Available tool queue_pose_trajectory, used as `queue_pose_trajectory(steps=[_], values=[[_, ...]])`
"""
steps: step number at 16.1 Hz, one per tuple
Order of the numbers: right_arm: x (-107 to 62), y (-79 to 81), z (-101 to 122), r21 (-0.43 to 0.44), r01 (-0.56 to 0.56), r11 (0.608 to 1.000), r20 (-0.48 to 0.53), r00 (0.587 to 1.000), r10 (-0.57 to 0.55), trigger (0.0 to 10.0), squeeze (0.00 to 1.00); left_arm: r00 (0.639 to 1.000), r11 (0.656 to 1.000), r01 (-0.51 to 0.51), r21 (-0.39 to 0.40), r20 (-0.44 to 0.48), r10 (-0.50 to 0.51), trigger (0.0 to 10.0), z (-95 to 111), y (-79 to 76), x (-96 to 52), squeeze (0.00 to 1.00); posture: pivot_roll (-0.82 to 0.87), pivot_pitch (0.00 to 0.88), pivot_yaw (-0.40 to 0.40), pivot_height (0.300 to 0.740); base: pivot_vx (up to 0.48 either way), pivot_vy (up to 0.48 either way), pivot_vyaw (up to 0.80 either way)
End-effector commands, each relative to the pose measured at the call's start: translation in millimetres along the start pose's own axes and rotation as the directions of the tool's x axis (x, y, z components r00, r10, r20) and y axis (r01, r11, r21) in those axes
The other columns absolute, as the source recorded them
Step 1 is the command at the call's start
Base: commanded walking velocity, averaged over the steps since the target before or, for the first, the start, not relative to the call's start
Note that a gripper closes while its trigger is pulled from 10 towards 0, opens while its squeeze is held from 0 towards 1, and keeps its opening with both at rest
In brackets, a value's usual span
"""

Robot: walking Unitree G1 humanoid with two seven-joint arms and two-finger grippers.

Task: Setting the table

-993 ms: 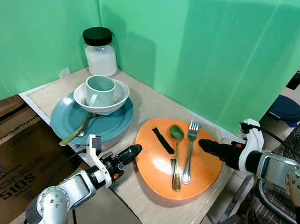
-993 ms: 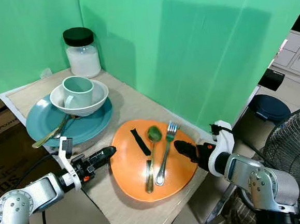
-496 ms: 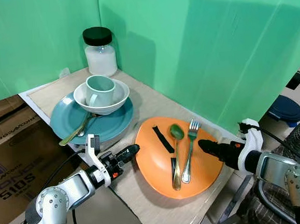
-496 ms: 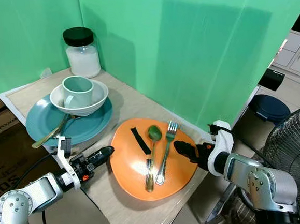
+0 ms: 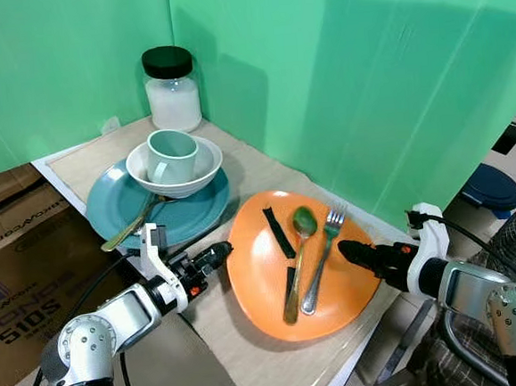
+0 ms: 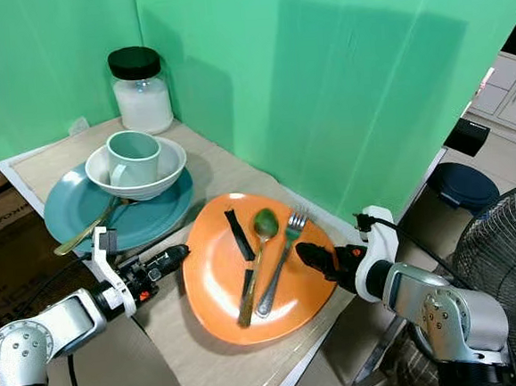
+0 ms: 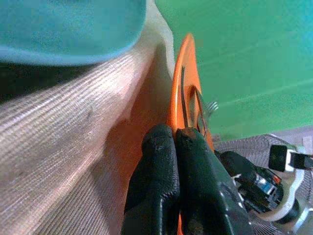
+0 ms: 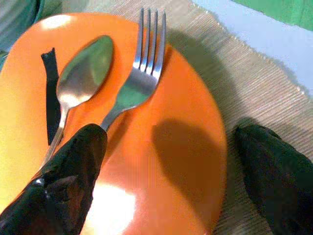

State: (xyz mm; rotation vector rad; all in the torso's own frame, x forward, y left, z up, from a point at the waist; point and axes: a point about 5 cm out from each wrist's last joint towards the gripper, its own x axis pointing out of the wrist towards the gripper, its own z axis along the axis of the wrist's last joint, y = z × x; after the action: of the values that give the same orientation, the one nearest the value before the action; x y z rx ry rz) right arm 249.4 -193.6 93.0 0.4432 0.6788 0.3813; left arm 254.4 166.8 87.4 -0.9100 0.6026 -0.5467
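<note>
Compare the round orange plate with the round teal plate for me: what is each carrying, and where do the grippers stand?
The orange plate carries loose cutlery: a spoon, a fork and two black strips. The teal plate carries a white bowl with a pale green mug in it, plus one utensil. The left gripper and right gripper flank the orange plate's rim; none is at the teal plate. Only the teal plate lies flat on the beige mat; the left gripper holds up the orange one's rim.

Head stereo pair looking down at the table (image 5: 254, 372), wrist views close, perhaps both sharing the orange plate (image 8: 186, 161).
</note>
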Motion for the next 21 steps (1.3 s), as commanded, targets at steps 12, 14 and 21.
queue_pose_trajectory(steps=[12, 14, 21], values=[[-2.2, -1.0, 3, -0.069, 0.007, 0.998, 0.011, 1.0, -0.007, 10.0, 0.0, 0.988, 0.986, -0.07, 0.153, 0.15, 0.047, 0.0, 49, -21.1, 5.1, 0.0, 0.06, 0.0, -0.09, 0.74, 0.0, 0.0, 0.0], [-3.5, -2.4, 4, -0.094, 0.021, 0.995, 0.023, 1.0, -0.019, 10.0, 0.0, 0.99, 0.986, -0.037, 0.164, 0.139, 0.014, 0.0, 48, -28.1, 11.0, 0.0, 0.06, 0.0, -0.084, 0.74, 0.0, 0.0, 0.0], [-11.7, -18.4, 32, -0.165, 0.153, 0.974, 0.194, 0.974, -0.12, 10.0, 0.0, 0.982, 0.995, 0.039, 0.092, 0.183, -0.056, 0.0, 45, -36.3, 19.3, 0.0, 0.06, 0.0, -0.089, 0.74, 0.0, 0.0, 0.0]])
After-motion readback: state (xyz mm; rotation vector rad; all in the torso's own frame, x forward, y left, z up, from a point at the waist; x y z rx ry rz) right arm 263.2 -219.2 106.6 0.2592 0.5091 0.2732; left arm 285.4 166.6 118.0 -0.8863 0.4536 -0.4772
